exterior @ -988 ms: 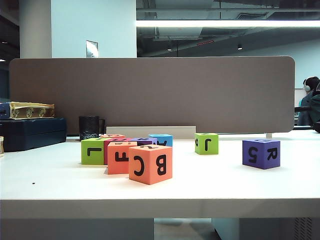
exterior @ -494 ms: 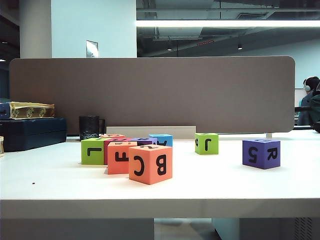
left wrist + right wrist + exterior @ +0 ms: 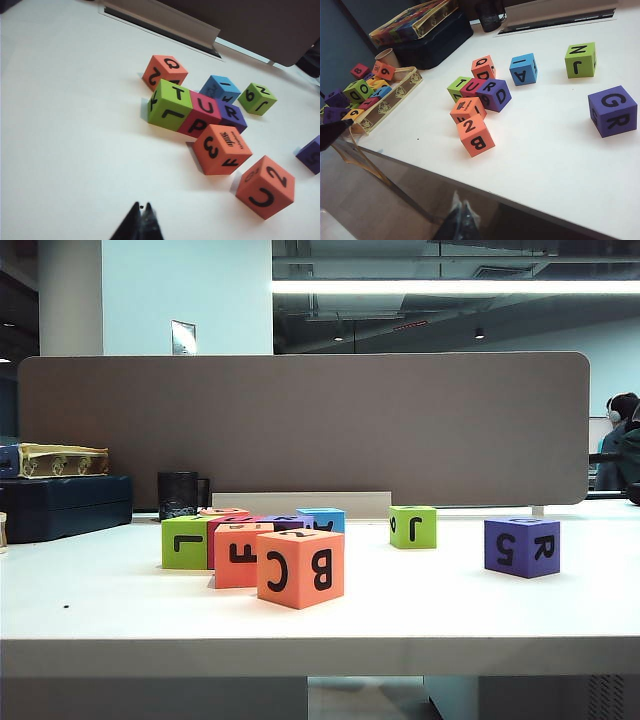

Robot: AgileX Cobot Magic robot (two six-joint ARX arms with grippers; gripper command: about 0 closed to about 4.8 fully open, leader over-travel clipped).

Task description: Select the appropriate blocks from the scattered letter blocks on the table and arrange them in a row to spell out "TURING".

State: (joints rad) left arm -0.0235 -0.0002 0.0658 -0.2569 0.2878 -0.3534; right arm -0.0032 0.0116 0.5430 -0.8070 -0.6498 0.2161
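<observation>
On the table (image 3: 450,610) a lime green T block (image 3: 170,104), a magenta U block (image 3: 202,112) and a purple R block (image 3: 231,115) touch in a row. A blue I block (image 3: 220,90) and a lime green N/J block (image 3: 257,98) lie behind them. The purple G/R block (image 3: 612,111) stands apart at the right (image 3: 522,546). My left gripper (image 3: 141,206) is shut and empty over bare table, well short of the blocks. My right gripper (image 3: 460,200) is shut and empty, off the table's front edge. Neither gripper shows in the exterior view.
Orange cubes crowd the row: Q (image 3: 165,72), F/3 (image 3: 222,149) and C/B (image 3: 301,567). A tray of several spare blocks (image 3: 385,100) lies past the table's left end. A dark case (image 3: 60,505), a black cup (image 3: 178,495) and a grey divider (image 3: 300,430) line the back.
</observation>
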